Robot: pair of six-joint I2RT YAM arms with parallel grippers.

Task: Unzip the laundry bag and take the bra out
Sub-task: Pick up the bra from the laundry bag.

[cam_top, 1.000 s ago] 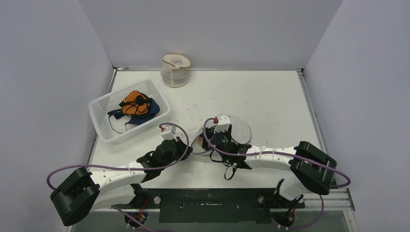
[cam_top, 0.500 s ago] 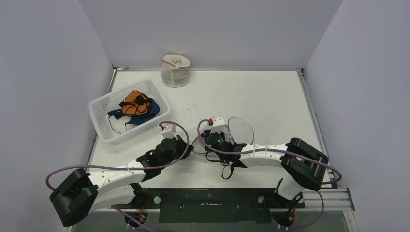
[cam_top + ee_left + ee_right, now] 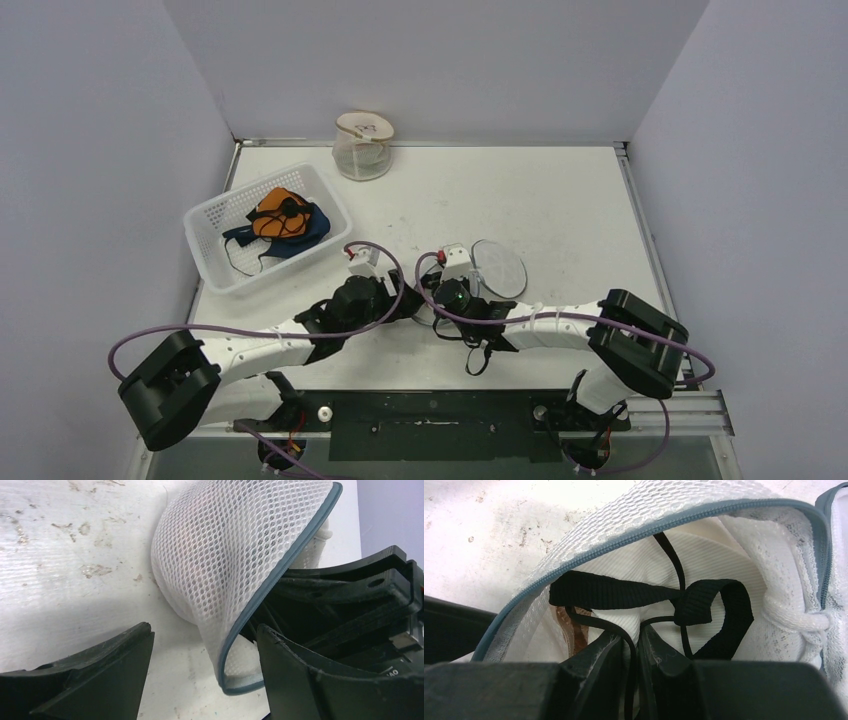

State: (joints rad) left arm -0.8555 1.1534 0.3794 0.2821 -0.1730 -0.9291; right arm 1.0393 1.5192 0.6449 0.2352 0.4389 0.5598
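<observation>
The laundry bag (image 3: 235, 545) is white mesh with a grey-blue zipper edge (image 3: 624, 537), and it lies unzipped near the table's front middle. Its round flap (image 3: 497, 268) lies flat to the right. Inside the mouth I see the bra (image 3: 704, 555): a white cup, black straps (image 3: 619, 594) and a bit of brown lace. My right gripper (image 3: 630, 647) (image 3: 432, 298) reaches into the bag and is shut on a thin black strap. My left gripper (image 3: 205, 665) (image 3: 405, 303) is open. The bag's rim stands between its fingers (image 3: 100, 675) without touching them.
A white plastic basket (image 3: 205, 215) at the left holds orange and blue garments (image 3: 280, 220). Another mesh laundry bag with a beige top stands at the back wall. Grey walls close in the table on three sides.
My left gripper has opened and let go of the bag, shifting right towards it. My right gripper has closed on the bra's black strap inside the bag.
</observation>
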